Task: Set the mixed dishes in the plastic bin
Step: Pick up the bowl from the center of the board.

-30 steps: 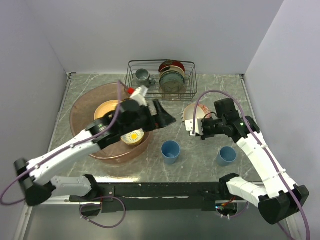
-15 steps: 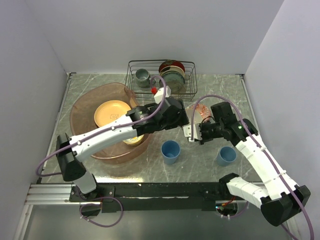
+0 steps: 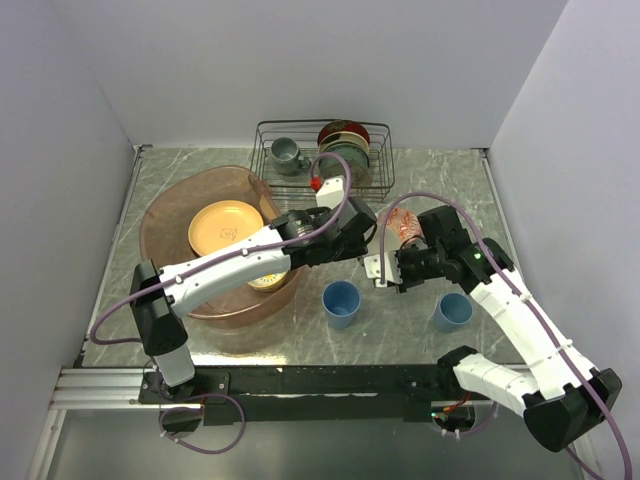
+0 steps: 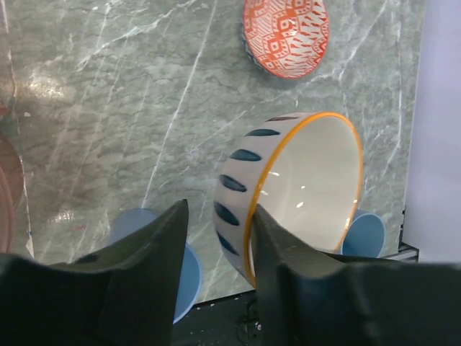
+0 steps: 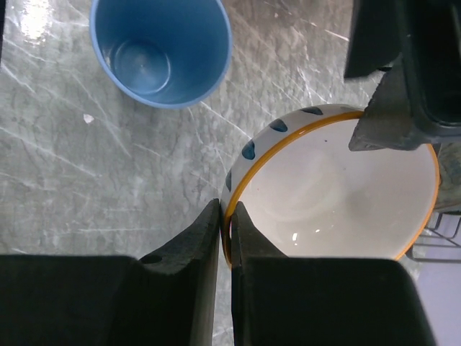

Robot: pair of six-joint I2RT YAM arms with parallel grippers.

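Observation:
A cream bowl [image 5: 331, 194] with an orange rim and blue marks hangs tilted above the table, my right gripper [image 5: 225, 209] shut on its rim. My left gripper [image 4: 220, 216] straddles the opposite rim of the cream bowl [image 4: 310, 187]: one finger is inside, the other outside with a gap still showing, so it is open. The red-patterned bowl [image 3: 408, 225] sits on the table behind them. Two light-blue cups [image 3: 341, 300] [image 3: 453, 310] stand in front. The plastic bin [image 3: 165, 215] at the left holds a yellow-orange plate [image 3: 225, 225] and another plate [image 3: 265, 280].
A black wire rack [image 3: 300, 178] stands at the back with a grey mug [image 3: 285, 152] and upright dark plates [image 3: 345, 150]. The left arm stretches across the bin's right rim. Walls close in the table on three sides.
My left arm moved slightly right and down to the held bowl, and its jaws narrowed around the rim. The right gripper kept its grip and barely moved.

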